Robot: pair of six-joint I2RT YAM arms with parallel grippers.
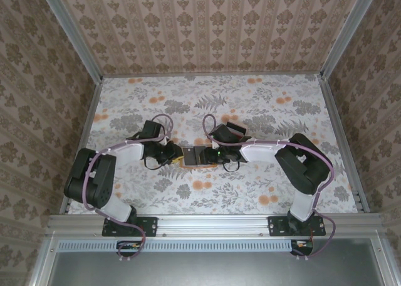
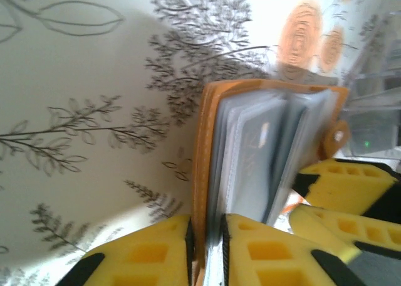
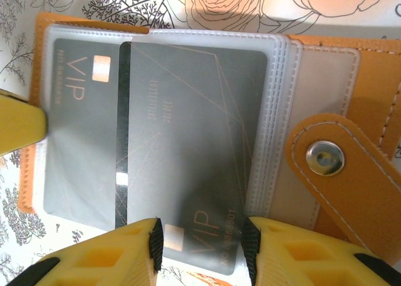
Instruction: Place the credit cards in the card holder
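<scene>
Right gripper (image 3: 200,258) straddles a card (image 3: 188,129), partly sleeved; left gripper (image 2: 207,254) clamps the holder (image 2: 200,160). Best slid straight, level with the sleeve (image 3: 279,110)

Place: a robot test cell in a lab, dressed up to look homely.
Frame: bare aluminium posts (image 1: 69,32) run up the corners, and a slotted aluminium rail (image 1: 213,224) crosses the near edge.
Walls: flat panels (image 1: 207,29) papered in a brown damask pattern close in three sides.
Desk: the desk (image 1: 250,104) wears a floral print of grey leaves and orange blooms.
Machines: the left arm (image 1: 100,179) and right arm (image 1: 307,164) are bolted to the rail, with mauve cables (image 1: 333,173) looped along them.
</scene>
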